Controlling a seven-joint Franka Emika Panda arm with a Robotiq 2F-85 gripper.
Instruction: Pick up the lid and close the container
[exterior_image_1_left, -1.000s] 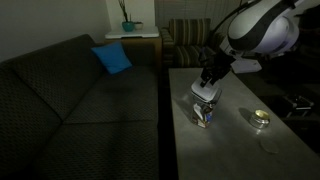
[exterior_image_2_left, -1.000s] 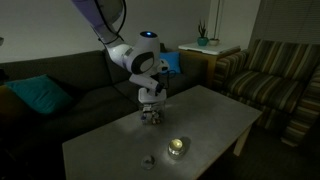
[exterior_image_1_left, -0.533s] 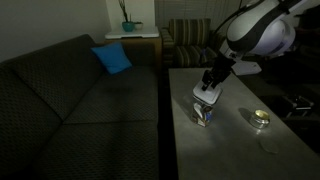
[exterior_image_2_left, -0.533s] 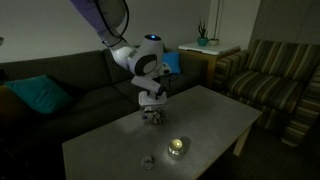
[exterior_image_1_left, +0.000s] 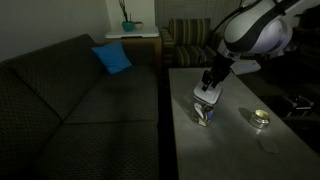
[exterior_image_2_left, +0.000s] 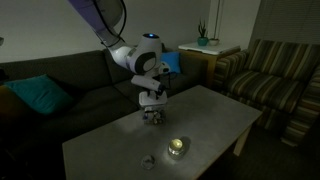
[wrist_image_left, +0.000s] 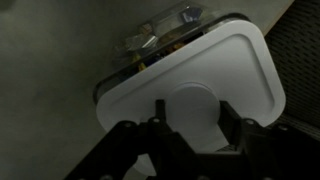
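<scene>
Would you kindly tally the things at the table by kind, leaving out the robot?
Lid: 1
Container: 1
Tin: 1
Small unclear item: 1
Total: 4

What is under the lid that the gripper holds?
The container, with only one edge and some glinting contents showing in the wrist view. The lid covers the rest.

Round shiny tin (exterior_image_1_left: 261, 118) on bench (exterior_image_1_left: 240, 150), near gripper (exterior_image_1_left: 208, 92), not touching it. Small dark bit (exterior_image_2_left: 148, 162) near tin, further from gripper. Dark sofa (exterior_image_1_left: 80, 110) w/ blue cushion (exterior_image_1_left: 112, 58) well apart from gripper. Striped armchair (exterior_image_2_left: 275, 80) & potted plant (exterior_image_2_left: 203, 38) further off, beyond gripper.
</scene>
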